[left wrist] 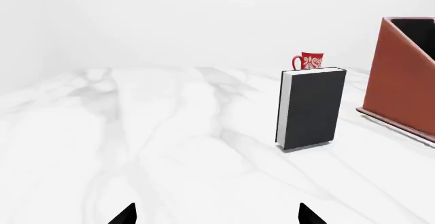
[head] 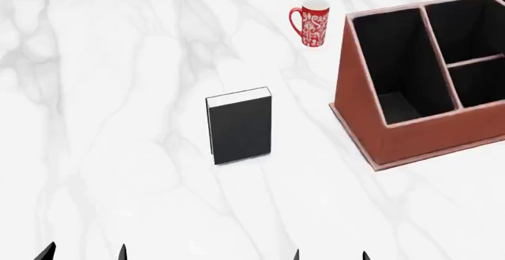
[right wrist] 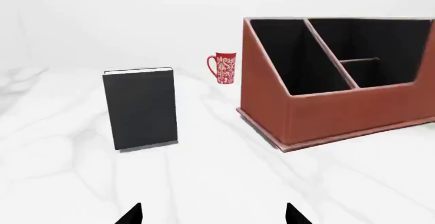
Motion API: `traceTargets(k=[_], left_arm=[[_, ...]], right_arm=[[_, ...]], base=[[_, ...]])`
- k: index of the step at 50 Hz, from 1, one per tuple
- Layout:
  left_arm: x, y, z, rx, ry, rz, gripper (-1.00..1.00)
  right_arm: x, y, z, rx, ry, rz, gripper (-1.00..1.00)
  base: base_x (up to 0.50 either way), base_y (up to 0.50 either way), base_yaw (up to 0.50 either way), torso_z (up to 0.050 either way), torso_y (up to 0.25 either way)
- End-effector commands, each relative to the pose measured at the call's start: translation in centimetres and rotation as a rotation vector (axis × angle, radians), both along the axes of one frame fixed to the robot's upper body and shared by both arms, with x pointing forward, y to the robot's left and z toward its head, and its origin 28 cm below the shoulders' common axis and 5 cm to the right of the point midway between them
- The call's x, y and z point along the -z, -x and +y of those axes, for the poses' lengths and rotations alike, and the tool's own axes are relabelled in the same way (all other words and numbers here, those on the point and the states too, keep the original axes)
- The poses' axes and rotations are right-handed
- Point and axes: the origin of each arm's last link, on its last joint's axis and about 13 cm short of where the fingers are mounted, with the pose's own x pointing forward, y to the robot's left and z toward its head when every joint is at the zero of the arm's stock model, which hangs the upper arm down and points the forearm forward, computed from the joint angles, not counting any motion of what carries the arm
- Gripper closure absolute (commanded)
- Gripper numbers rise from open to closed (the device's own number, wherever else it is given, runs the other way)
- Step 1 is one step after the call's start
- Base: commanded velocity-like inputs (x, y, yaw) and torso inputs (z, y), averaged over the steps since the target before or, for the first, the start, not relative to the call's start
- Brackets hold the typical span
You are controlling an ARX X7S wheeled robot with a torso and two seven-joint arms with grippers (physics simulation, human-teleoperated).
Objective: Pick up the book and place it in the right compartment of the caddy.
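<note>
The black book (head: 240,126) stands upright on the white marble table, mid-table; it also shows in the left wrist view (left wrist: 311,108) and the right wrist view (right wrist: 140,108). The reddish-brown caddy (head: 371,124) with black compartments stands to the book's right, also in the right wrist view (right wrist: 326,114) and partly in the left wrist view (left wrist: 401,81). My left gripper (head: 85,253) and right gripper (head: 330,255) are both open and empty at the near edge, well short of the book. Their tips show in the wrist views, left gripper (left wrist: 216,215), right gripper (right wrist: 213,215).
A red-and-white patterned mug (head: 309,22) stands at the back, behind the book and left of the caddy; it also shows in the left wrist view (left wrist: 309,61) and the right wrist view (right wrist: 223,68). The marble table (head: 118,124) stretches left of the book.
</note>
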Motion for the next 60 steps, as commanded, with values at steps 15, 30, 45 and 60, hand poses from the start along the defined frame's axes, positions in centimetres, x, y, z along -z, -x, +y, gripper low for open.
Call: traceTargets(k=[15, 30, 45, 60], left_arm=[[0.0, 0.0, 0.0, 0.002, -0.001, 0.004, -1.00], [-0.2, -0.2, -0.4, -0.024, -0.050, 0.012, -1.00], [-0.1, -0.5, -0.2, -0.042, -0.059, 0.023, -1.00], [-0.2, -0.6, -0.3, -0.038, -0.057, 0.029, -1.00]], right_arm=[[-0.1, 0.1, 0.3, -0.018, 0.015, -0.009, -1.00], [-0.8, 0.9, 0.0, 0.003, 0.043, -0.017, -1.00], [-1.1, 0.8, -0.2, 0.004, 0.009, 0.003, -1.00], [-1.1, 0.7, -0.4, 0.057, 0.035, 0.004, -1.00]], base=[[0.00, 0.00, 0.00, 0.000, 0.000], [0.00, 0.00, 0.00, 0.000, 0.000], [0.00, -0.41, 0.00, 0.000, 0.000], [0.00, -0.35, 0.00, 0.000, 0.000]])
